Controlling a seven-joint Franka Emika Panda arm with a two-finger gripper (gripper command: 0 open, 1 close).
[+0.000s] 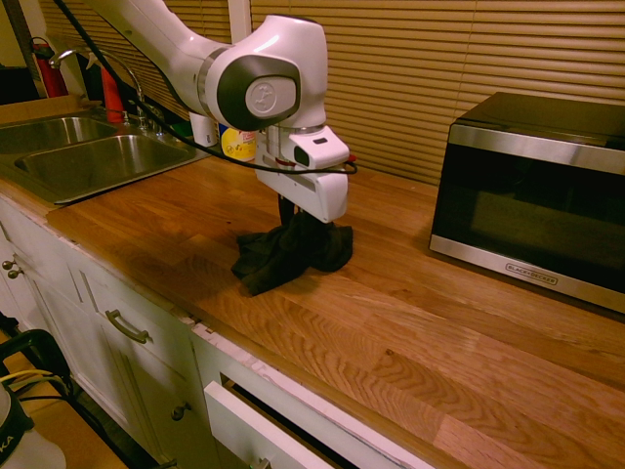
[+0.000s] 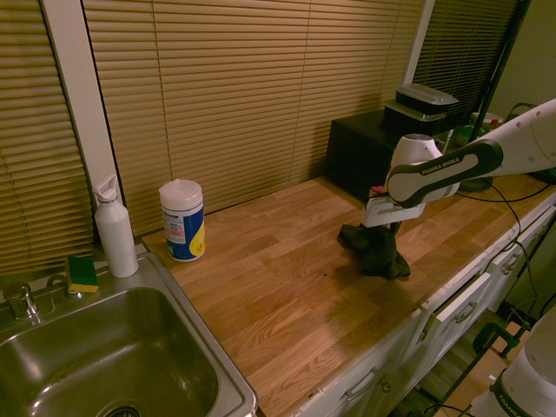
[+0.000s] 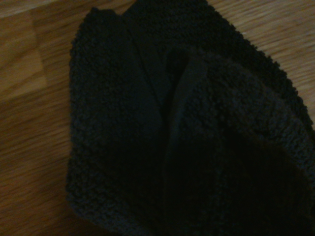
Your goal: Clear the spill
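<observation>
Kitchen, wooden table [image 1: 410,332] | tool [image 1: 293,217] at frame centre pinches dark cloth [image 1: 291,252], bunched, touching table | small dark spill [image 2: 325,274] spot just left of cloth

Dark knitted cloth [image 3: 187,137] directly below the gripper, filling most of the wrist view. Rumpled, bunched into several folds, with one deep crease running through the middle. Coarse looped texture visible along the edges. Lies on wooden countertop [image 3: 34,123], plank grain showing bare beside the cloth on two sides. Focus soft.
</observation>
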